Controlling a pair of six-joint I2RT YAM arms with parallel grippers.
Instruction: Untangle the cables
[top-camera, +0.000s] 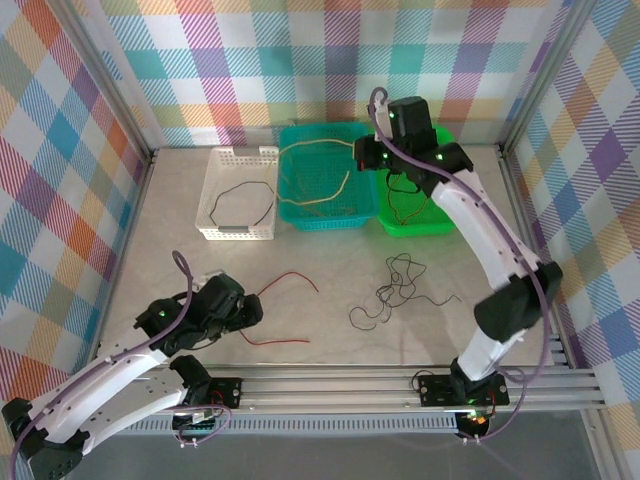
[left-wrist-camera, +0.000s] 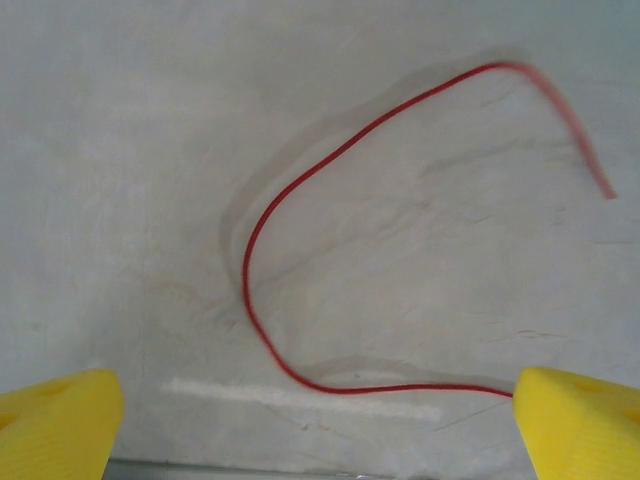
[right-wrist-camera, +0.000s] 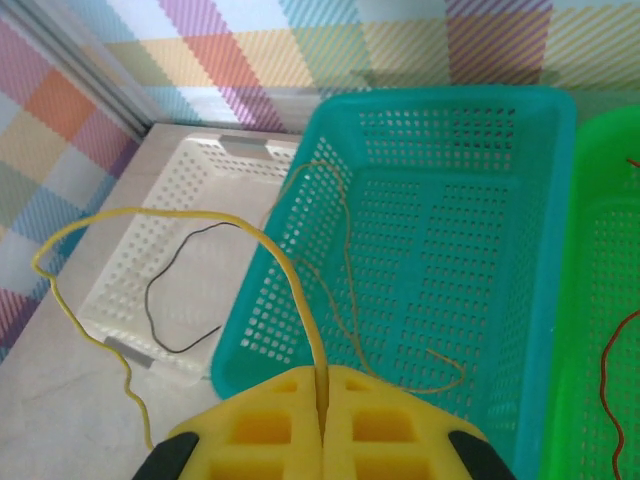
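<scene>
The right gripper (right-wrist-camera: 323, 384) is hanging over the teal perforated plastic basket (right-wrist-camera: 450, 96) at the far side of the table, its yellow fingers pressed fully together and pinching a thin yellow wire (right-wrist-camera: 180, 212). The wire is arching up and leftward from the pinch, sagging past the white perforated plastic basket (right-wrist-camera: 130, 272) and dangling toward the pale table top (left-wrist-camera: 120, 200). At the near left, the left gripper (left-wrist-camera: 320, 428) is standing as wide as it goes with nothing between its fingers, hovering just over a thin red wire (left-wrist-camera: 247, 262) that is lying loose on the table in an open curve. A dark tangle of thin black wires (top-camera: 386, 293) is lying near the middle, well apart from both grippers. A single black wire (right-wrist-camera: 150, 300) is resting in the white basket, a finer olive strand (right-wrist-camera: 340, 262) in the teal one, and a reddish wire (right-wrist-camera: 610, 372) in the green plastic basket (right-wrist-camera: 600, 200) at the far right. These wires are looking almost weightless and very floppy, holding only a faint curl, so a lifted one is likely going to droop and trail, snagging on basket holes or rims. Being so thin, each is probably needing a complete, centred close of the fingertips, pressed down to the table. For the red wire, the flat stretch running between the left fingers is seeming the best place to take hold.
</scene>
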